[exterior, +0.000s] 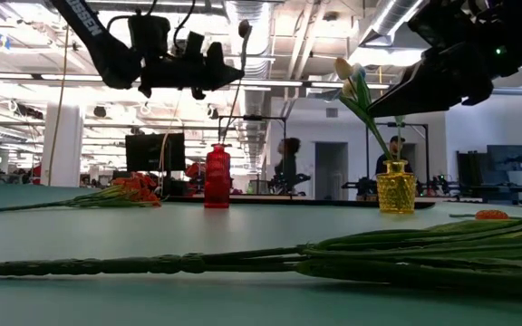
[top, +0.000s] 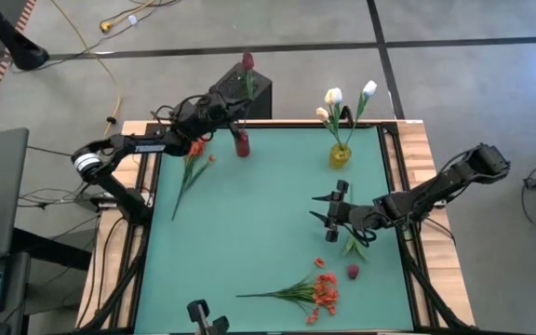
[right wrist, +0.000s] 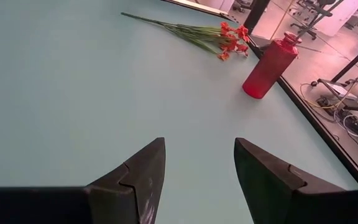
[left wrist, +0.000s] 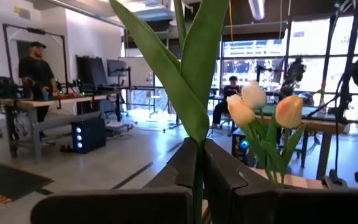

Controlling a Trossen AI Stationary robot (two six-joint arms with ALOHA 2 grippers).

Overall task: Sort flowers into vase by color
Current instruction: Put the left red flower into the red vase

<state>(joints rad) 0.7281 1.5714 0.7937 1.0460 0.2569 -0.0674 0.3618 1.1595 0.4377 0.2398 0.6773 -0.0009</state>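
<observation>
Matt teal table top [top: 249, 214]; glossy red vase [right wrist: 268, 66]; translucent yellow vase [exterior: 395, 192], textured.

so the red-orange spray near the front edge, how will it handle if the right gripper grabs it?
Probably floppy: the red-orange spray has long thin stems, so the blooms may droop. Likely light. It may shed; loose blooms lie beside it. The right gripper is open.

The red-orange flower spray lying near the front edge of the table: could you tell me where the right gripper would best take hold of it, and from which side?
Probably the bare green stem end of the spray, which lies flat and points toward the table's left, clear of the blooms. The open right gripper could come straight down with its fingers across the stem; the bushy orange head looks too loose to pinch.
</observation>
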